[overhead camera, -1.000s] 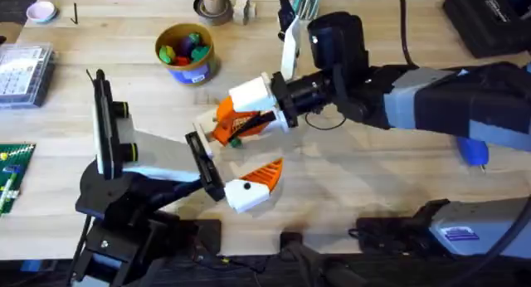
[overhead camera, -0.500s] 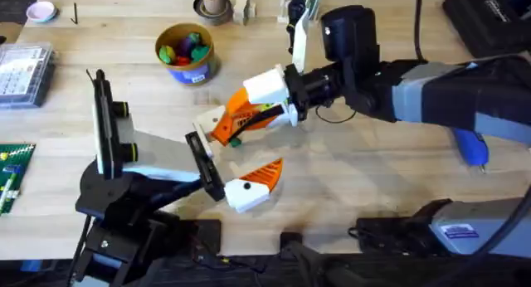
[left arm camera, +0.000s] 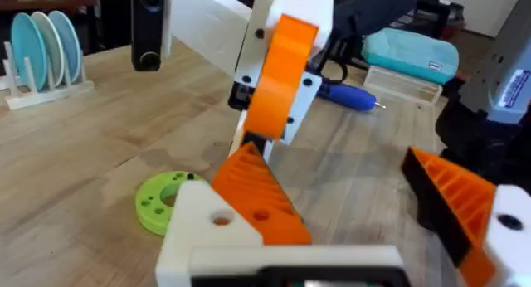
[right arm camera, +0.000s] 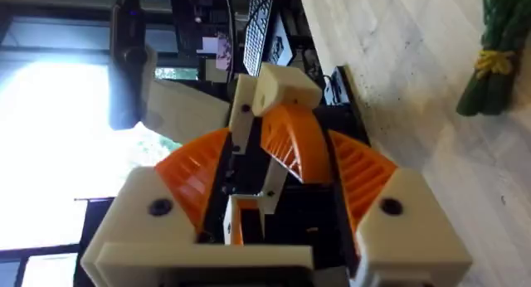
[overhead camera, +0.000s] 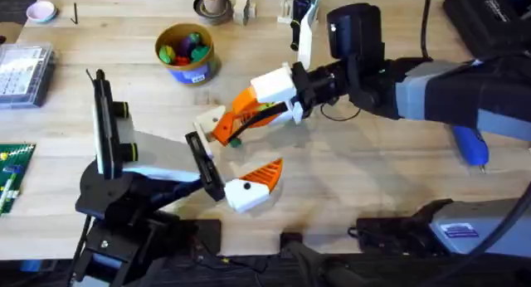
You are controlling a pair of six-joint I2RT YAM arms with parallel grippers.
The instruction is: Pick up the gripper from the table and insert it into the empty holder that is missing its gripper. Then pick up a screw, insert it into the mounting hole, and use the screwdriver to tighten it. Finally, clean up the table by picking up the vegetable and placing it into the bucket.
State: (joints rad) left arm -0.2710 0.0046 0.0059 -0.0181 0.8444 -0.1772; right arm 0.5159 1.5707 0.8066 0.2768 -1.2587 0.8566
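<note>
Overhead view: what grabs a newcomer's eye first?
The right gripper, reaching in from the right to mid-table, its orange-padded fingers open around an orange-and-white part. Just nearer the bases, the left gripper rests low with its orange pad up. At the far edge sits the tan bucket holding colourful toys.

The holder (overhead camera: 211,121), white with a pointed top, stands at frame centre with the ribbed orange gripper (overhead camera: 235,119) against it. The blue screwdriver (overhead camera: 470,146) lies at right. The dark-green vegetable (right arm camera: 491,59) lies flat on the pale wooden table (overhead camera: 348,171). The tan bucket (overhead camera: 186,53) stands upright, upper left, holding coloured items.
</note>
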